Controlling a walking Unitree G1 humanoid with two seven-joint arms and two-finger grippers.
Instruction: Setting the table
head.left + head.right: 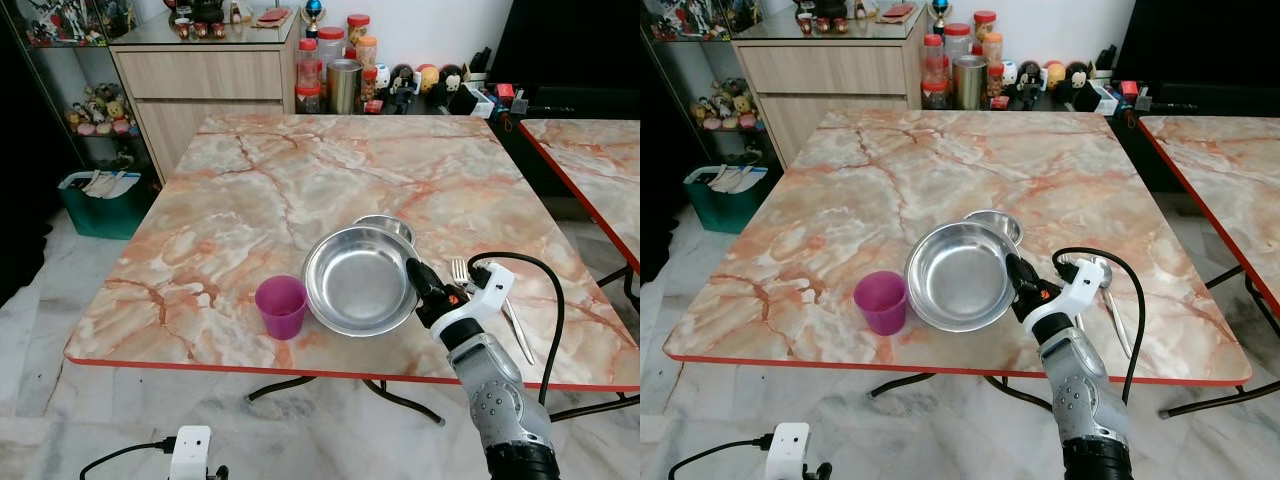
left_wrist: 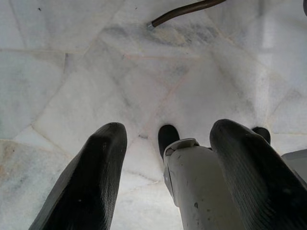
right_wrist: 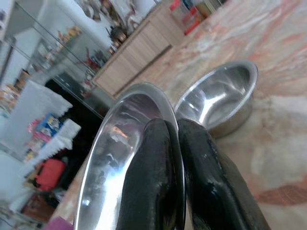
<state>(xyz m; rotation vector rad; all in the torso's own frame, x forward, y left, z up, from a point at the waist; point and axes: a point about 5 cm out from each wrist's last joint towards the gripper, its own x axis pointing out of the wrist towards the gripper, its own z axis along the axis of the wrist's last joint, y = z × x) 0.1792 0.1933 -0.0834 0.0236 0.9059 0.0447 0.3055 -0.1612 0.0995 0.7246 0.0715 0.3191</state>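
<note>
A wide steel plate (image 1: 358,282) is held up above the front of the marble table (image 1: 300,180). My right gripper (image 1: 417,274) is shut on its right rim; the right wrist view shows both black fingers (image 3: 206,163) pinching that rim (image 3: 120,143). A small steel bowl (image 1: 388,226) sits just behind the plate, partly hidden by it. A purple cup (image 1: 281,305) stands upright to the left of the plate. A fork (image 1: 460,270) and a spoon (image 1: 520,330) lie right of the gripper. My left gripper (image 2: 168,127) hangs open over the floor.
Jars and a metal tin (image 1: 343,85) stand beyond the table's far edge, beside a wooden cabinet (image 1: 200,75). A second marble table (image 1: 590,160) stands to the right. A green bin (image 1: 100,205) sits on the floor at the left. The table's front edge is red (image 1: 250,368).
</note>
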